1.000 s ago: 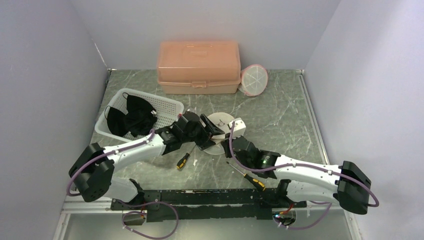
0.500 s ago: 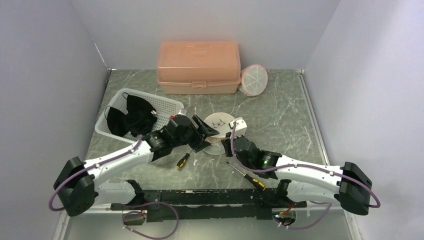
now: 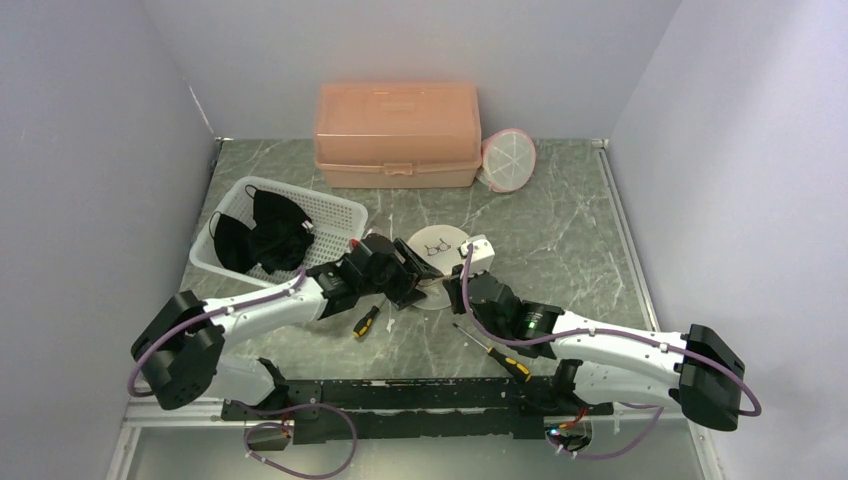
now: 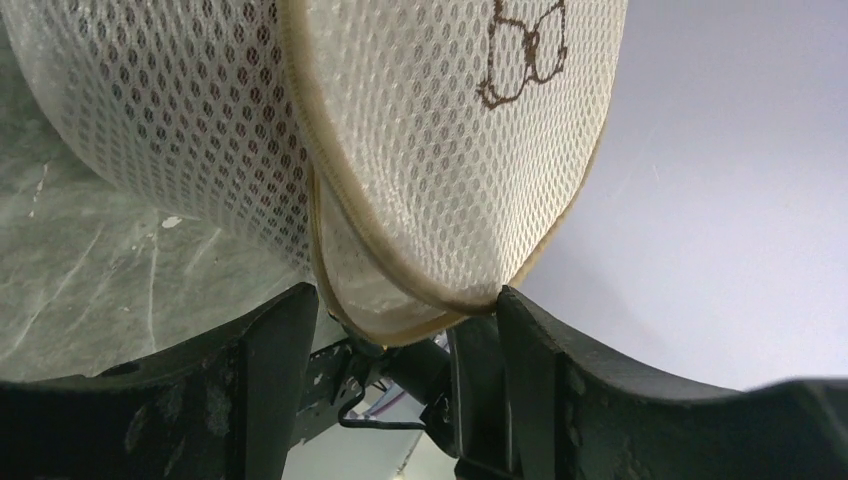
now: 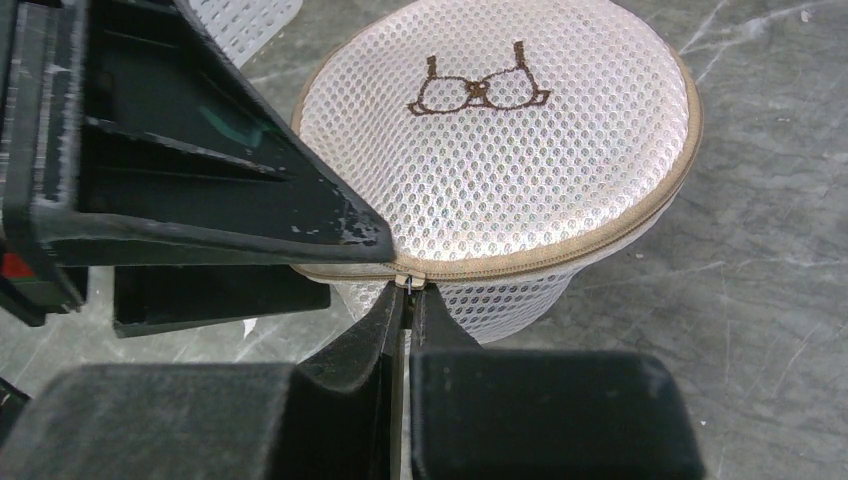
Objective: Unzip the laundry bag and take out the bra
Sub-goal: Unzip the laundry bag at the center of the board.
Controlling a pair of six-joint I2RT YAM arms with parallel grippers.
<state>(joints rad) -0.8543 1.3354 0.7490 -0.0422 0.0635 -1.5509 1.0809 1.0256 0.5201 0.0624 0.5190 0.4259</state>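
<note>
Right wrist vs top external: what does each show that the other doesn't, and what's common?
Right wrist only: the zip pull pinched in the shut right gripper, on the bag's tan zip seam.
Top external only: the basket's black garments, orange box, two screwdrivers, and both arms whole.
Both: the mesh bag with its bra emblem, and the left gripper at the bag's edge.
</note>
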